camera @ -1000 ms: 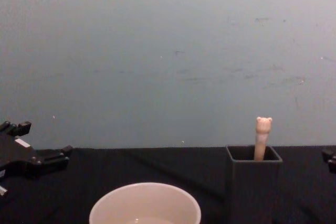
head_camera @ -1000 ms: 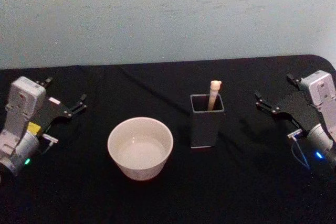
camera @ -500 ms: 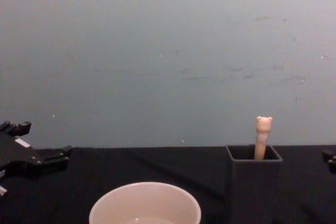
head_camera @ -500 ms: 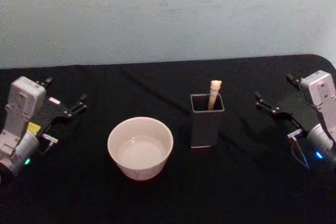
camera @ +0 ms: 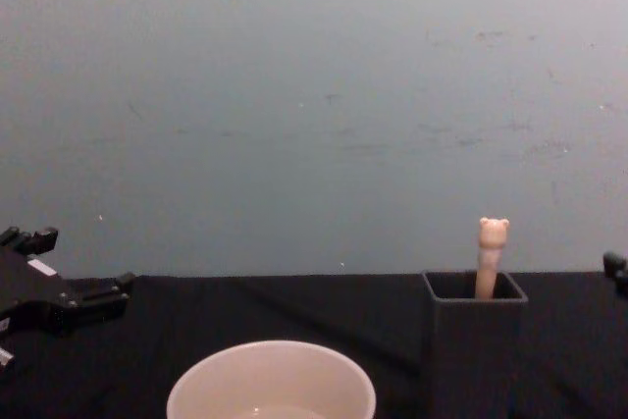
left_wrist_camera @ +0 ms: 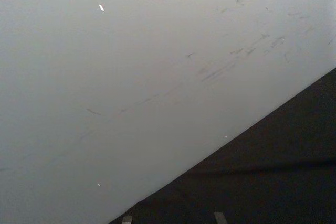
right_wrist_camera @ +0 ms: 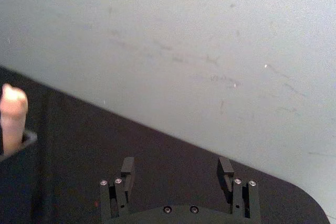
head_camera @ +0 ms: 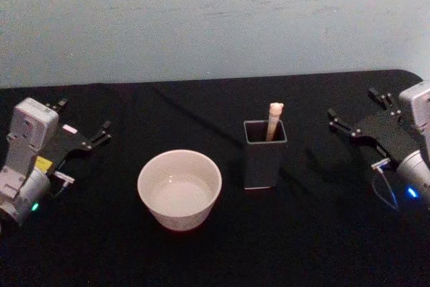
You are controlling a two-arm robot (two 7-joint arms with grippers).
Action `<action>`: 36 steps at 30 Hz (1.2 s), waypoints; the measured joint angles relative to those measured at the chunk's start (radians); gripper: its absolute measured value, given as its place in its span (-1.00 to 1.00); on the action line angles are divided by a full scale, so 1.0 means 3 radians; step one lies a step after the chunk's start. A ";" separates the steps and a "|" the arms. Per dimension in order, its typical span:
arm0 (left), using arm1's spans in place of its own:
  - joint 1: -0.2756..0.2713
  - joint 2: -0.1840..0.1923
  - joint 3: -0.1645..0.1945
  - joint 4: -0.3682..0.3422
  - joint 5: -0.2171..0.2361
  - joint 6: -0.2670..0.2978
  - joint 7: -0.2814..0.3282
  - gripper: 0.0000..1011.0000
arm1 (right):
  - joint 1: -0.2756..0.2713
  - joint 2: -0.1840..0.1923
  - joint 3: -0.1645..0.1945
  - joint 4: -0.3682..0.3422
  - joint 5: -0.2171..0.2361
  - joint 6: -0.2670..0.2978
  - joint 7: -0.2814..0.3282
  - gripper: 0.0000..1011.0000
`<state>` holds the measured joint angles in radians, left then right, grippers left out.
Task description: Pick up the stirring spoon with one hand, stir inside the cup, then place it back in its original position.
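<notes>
Since a second ago, the right gripper [head_camera: 355, 107] had lifted slightly; in the chest view only a black tip of it [camera: 616, 267] showed at the right border, higher than before. Nothing else had shifted.

The stirring spoon [head_camera: 274, 117] stood in the dark grey square holder [head_camera: 263, 159], leaning against its back right corner. Only the cream handle and its small bear head [camera: 493, 231] rose above the rim; the neck and bowl were hidden inside. The holder stood upright near the middle of the table. The cup [head_camera: 176, 220] sat to its left and a little nearer the robot, apart from it and upright, with a pale inside.

The right gripper was well to the right of the holder, touching nothing. The right wrist view showed its two fingers [right_wrist_camera: 127, 169] spread wide with nothing between them, and the bear head [right_wrist_camera: 11, 114] at the edge. The left gripper [head_camera: 84, 115] rested at the far left of the table, well apart from the cup, its fingers also spread and empty.
</notes>
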<state>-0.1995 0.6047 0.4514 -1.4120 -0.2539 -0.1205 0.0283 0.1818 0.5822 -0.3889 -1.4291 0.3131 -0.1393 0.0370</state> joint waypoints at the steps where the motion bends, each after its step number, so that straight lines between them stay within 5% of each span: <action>1: 0.0000 0.0000 0.0000 0.0000 0.0000 0.0000 0.0000 0.98 | -0.0008 -0.0005 0.0023 -0.0014 0.0033 -0.0007 0.0019 0.98; 9: 0.0000 0.0000 0.0000 0.0000 0.0000 0.0000 0.0000 0.98 | -0.0049 -0.0066 0.0223 -0.0166 0.0399 -0.0151 0.0345 0.98; 17: 0.0000 0.0000 0.0000 0.0000 0.0000 0.0000 0.0000 0.98 | -0.0051 -0.0139 0.0280 -0.0260 0.0660 -0.0250 0.0744 0.98; 28: 0.0000 0.0000 0.0000 0.0000 0.0000 0.0000 0.0000 0.98 | -0.0043 -0.0193 0.0212 -0.0271 0.0716 -0.0201 0.1093 0.98; 36: 0.0000 0.0000 0.0000 0.0000 0.0000 0.0000 0.0000 0.98 | -0.0014 -0.0255 0.0145 -0.0193 0.0618 -0.0092 0.1205 0.98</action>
<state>-0.1995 0.6047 0.4514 -1.4120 -0.2539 -0.1205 0.0282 0.1778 0.5057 -0.3454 -1.4869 0.4984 -0.1668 0.3986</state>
